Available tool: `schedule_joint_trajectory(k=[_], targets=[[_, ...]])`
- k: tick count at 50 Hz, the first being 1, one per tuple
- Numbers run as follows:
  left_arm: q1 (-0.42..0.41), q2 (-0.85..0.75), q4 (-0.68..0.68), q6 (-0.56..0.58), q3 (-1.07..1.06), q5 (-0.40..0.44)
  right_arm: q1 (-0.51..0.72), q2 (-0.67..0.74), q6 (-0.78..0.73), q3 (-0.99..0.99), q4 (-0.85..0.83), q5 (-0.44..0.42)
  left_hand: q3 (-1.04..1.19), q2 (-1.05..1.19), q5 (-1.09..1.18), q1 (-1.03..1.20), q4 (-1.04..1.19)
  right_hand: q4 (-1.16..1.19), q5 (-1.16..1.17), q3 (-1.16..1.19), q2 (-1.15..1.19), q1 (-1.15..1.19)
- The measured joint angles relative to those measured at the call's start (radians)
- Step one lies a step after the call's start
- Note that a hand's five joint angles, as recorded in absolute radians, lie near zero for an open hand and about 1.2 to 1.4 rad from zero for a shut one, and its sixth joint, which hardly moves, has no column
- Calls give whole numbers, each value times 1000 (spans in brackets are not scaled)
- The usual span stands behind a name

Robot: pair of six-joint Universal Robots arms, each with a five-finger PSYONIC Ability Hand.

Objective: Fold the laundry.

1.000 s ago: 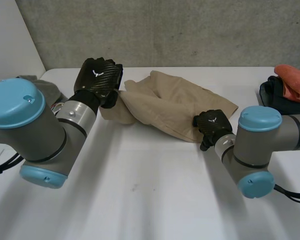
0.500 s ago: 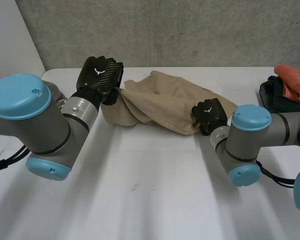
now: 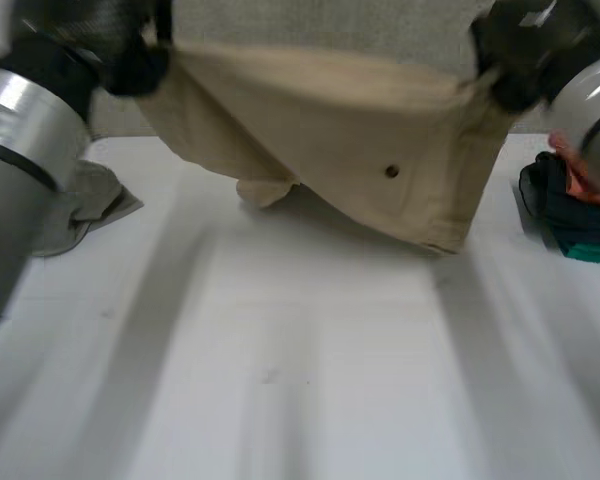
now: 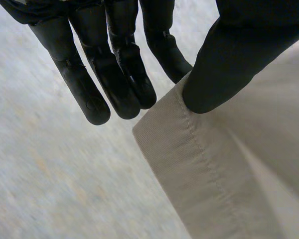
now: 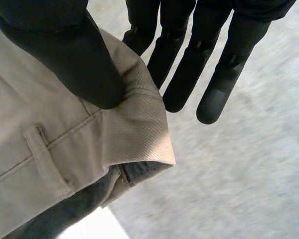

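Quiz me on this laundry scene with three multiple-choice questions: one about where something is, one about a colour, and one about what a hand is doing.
1. Where is the beige garment?
A. Lying flat.
B. Hanging between the left hand and the right hand.
C. On a pile of clothes.

2. What colour is the cloth lying on the table beside the left arm?
A. Grey.
B. Red.
C. Yellow.

3. What is the right hand doing?
A. Resting open on the table.
B. Curled, holding nothing.
C. Pinching the garment's waistband corner under its thumb.

Answers:
1 B, because in the head view each hand holds an upper corner and the fabric hangs down.
2 A, because the cloth looks grey.
3 C, because the right wrist view shows the thumb pressing the waistband corner against the fingers.
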Motion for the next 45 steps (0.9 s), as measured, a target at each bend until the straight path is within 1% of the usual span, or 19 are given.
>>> schedule_joint_trajectory(k=[2,4,5,9,13,17,20,24,25,27,28,29,30,32,35,37,40,44,45], targets=[[2,52,-17,0,-3,1,-10,-44,7,-17,35,-4,0,0,0,0,0,0,2,0,0,0],[2,60,-21,1,-3,1,-11,-48,8,-19,40,-4,0,0,0,0,0,0,3,0,0,0],[4,98,-51,1,-9,3,-19,-74,15,-33,84,-8,0,0,0,0,0,0,7,0,0,0],[5,85,-93,1,-21,5,-23,-60,22,-38,134,-17,0,0,0,0,0,0,10,2,0,0],[5,-10,-119,1,-32,6,-22,12,36,-38,164,-27,0,0,0,0,0,0,11,7,0,0],[5,-157,-119,4,-8,8,-20,112,58,-53,140,-27,0,0,7,0,0,0,11,8,0,0],[4,-283,-97,10,56,8,-17,197,83,-86,78,-14,0,0,9,0,0,1,11,8,0,0],[6,-416,-24,18,208,7,-9,295,130,-169,-70,42,0,0,9,0,0,1,11,13,0,0],[7,-436,7,19,252,6,-7,315,148,-198,-137,63,0,0,9,0,0,1,11,14,0,0],[7,-458,71,19,319,5,-2,334,173,-235,-244,90,0,0,9,0,0,2,11,14,0,0],[6,-463,105,19,345,4,-1,336,177,-240,-264,94,0,0,9,0,0,2,11,14,0,0],[6,-466,165,20,382,2,5,343,203,-268,-393,114,0,0,9,0,0,2,11,14,0,0],[4,-461,228,21,410,0,9,343,219,-280,-475,121,0,0,9,0,0,3,11,14,0,0],[2,-441,313,22,436,-5,15,340,240,-292,-592,125,0,0,9,0,0,3,11,14,0,0],[-2,-383,397,24,442,-16,24,332,267,-302,-721,119,0,0,9,0,0,3,12,14,0,0],[-4,-348,411,24,428,-23,27,329,278,-305,-760,112,0,0,9,0,0,3,16,14,0,0],[-6,-292,383,24,376,-33,30,329,289,-302,-778,99,0,0,9,0,0,3,17,14,0,0],[-11,-250,279,22,259,-45,31,342,294,-280,-702,78,0,0,14,0,0,3,17,14,0,0],[-14,-244,245,21,216,-50,30,349,293,-271,-660,67,0,0,14,0,0,3,17,14,0,0]])
